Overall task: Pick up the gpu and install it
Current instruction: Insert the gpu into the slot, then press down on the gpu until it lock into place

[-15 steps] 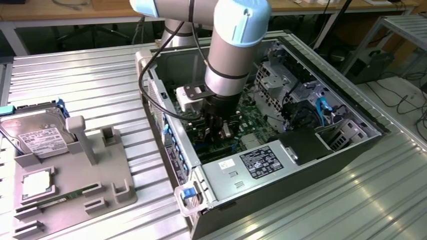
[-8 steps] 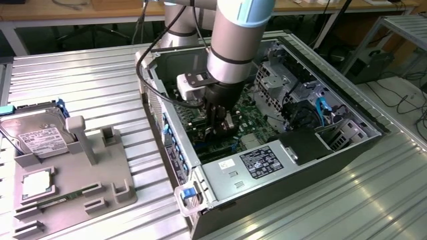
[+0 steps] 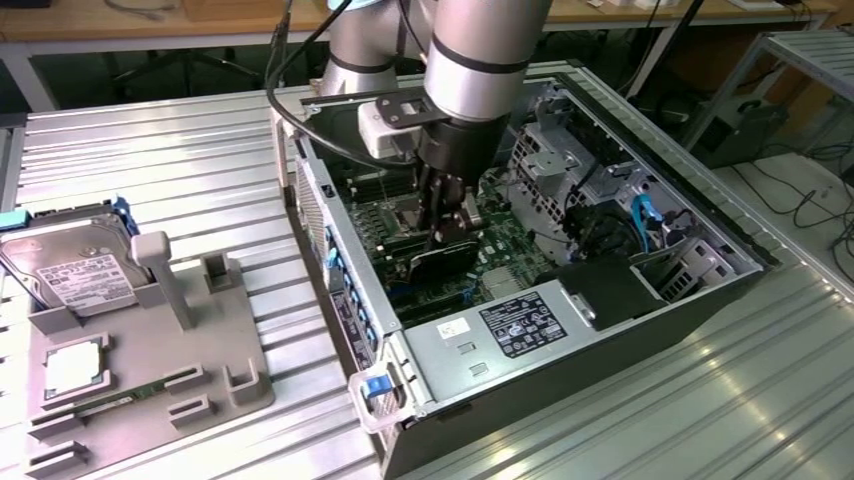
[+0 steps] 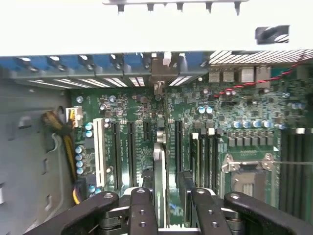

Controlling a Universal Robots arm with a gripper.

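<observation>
The gpu [image 3: 447, 264], a thin black card, hangs inside the open computer case [image 3: 441, 395] just above the green motherboard [image 3: 390, 215]. My gripper [image 3: 450, 238] reaches down into the case and is shut on the card's upper edge. In the wrist view the gpu [image 4: 158, 171] appears edge-on between the black fingers [image 4: 142, 208], running in line with the long expansion slots [image 4: 131, 147]. Its far end points toward the row of rear slot openings [image 4: 161, 68]. The gripper [image 4: 168, 193] holds the card upright; whether the card touches a slot I cannot tell.
A grey parts holder [image 3: 200, 350] at the exterior view's left carries a silver hard drive [image 3: 74, 265], a processor [image 3: 74, 365] and a green memory stick [image 3: 114, 398]. The case also holds a power supply [image 3: 527, 320], drive cages [image 3: 574, 150] and yellow cables [image 4: 68, 147].
</observation>
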